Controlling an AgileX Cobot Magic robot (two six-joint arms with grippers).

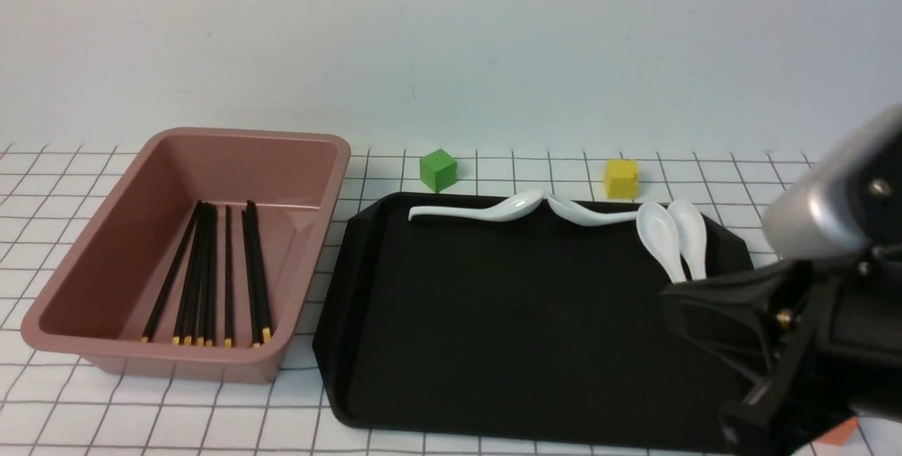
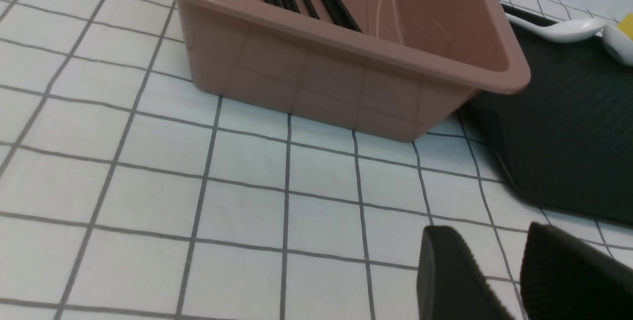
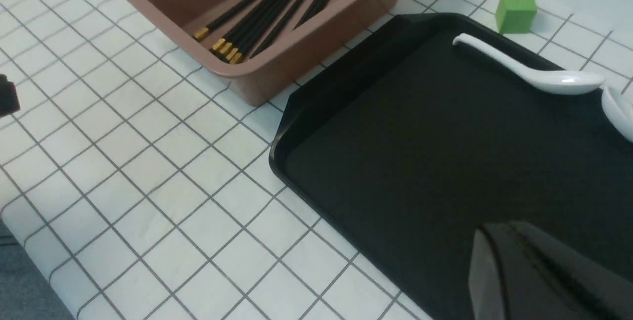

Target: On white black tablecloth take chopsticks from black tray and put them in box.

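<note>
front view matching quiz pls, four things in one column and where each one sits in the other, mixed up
Things:
1. chopsticks
2. white spoons
3. green cube
4. yellow cube

Places:
A. on the tablecloth beyond the tray's far edge, toward the robot's right
B. lying inside the box
C. on the black tray, along its far edge
D. on the tablecloth beyond the tray's far edge, nearer the box

Pairs: 1-B, 2-C, 3-D, 4-A
</note>
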